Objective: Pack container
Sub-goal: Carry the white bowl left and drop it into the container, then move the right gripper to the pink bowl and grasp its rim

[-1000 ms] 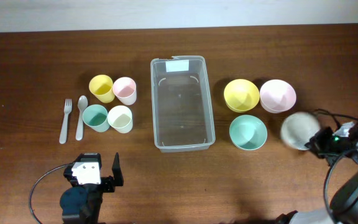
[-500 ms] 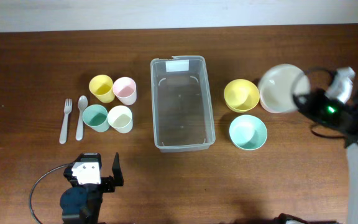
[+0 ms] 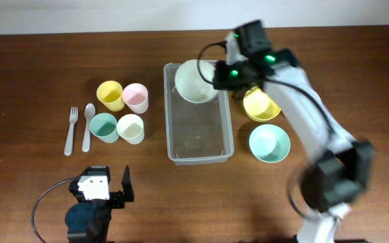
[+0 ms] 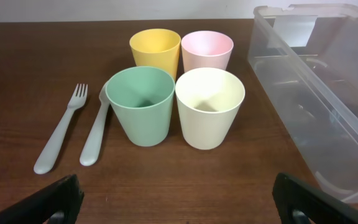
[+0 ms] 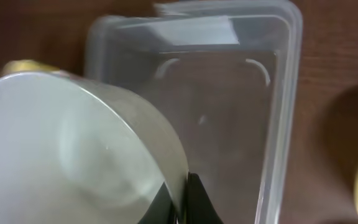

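Over the container [image 3: 201,138], the right jaws have carried in the white bowl [image 3: 194,81], pinching its rim.

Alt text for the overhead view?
The right tool holds a white bowl over the clear container's label end. A yellow bowl and a teal bowl sit to its right; four cups, a fork and a spoon to its left.

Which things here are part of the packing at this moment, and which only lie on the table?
In use: container, white bowl, right gripper.
Lying about: yellow cup, pink cup, green cup, cream cup, fork, spoon, yellow bowl, green bowl.
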Robot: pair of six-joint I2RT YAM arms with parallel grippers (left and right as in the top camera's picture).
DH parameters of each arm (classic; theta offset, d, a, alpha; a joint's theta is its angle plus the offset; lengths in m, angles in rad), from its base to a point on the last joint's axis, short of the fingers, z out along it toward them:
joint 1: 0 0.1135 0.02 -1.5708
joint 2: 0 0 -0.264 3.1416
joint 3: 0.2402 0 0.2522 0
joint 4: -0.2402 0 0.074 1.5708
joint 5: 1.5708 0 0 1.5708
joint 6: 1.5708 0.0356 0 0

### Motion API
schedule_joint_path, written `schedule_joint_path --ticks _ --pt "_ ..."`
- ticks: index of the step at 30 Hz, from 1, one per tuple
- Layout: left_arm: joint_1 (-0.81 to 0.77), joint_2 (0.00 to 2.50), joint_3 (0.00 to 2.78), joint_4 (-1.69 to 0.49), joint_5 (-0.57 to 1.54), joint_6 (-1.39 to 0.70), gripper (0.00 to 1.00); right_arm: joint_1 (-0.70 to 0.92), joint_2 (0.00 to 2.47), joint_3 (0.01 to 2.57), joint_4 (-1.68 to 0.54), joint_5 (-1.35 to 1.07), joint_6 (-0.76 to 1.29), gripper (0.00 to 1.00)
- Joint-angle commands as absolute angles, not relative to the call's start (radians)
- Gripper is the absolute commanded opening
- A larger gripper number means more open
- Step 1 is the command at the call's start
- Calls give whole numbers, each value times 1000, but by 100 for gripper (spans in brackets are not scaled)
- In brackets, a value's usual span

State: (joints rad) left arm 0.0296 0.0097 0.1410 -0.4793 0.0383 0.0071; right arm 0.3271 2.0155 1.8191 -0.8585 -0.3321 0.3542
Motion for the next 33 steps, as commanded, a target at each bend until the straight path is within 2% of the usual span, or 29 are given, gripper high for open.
schedule_joint_path --ticks 1,9,10,13,14,19,25,28,33 --pt "26 5 136 -475 49 15 100 332 2166 1907 -839 -349 273 4" --pt "26 5 136 -475 49 15 100 336 2252 1915 -780 -335 215 4" --pt "26 5 136 -475 49 15 100 336 2252 1915 -772 -338 206 6" --pt "26 5 136 -475 49 15 100 336 2243 1928 -767 -399 134 50" --pt "26 5 136 -475 49 15 100 336 2235 1938 -773 -424 113 52" --pt "26 5 136 -475 49 15 100 329 2176 2068 -882 -441 108 52" --pt "26 5 136 -475 49 15 100 260 2083 2323 -1188 -358 109 52" --pt "26 5 136 -475 49 15 100 178 2051 2399 -1328 -274 116 54" --pt "26 5 136 -475 49 15 100 -26 2050 2391 -1441 -242 200 58"
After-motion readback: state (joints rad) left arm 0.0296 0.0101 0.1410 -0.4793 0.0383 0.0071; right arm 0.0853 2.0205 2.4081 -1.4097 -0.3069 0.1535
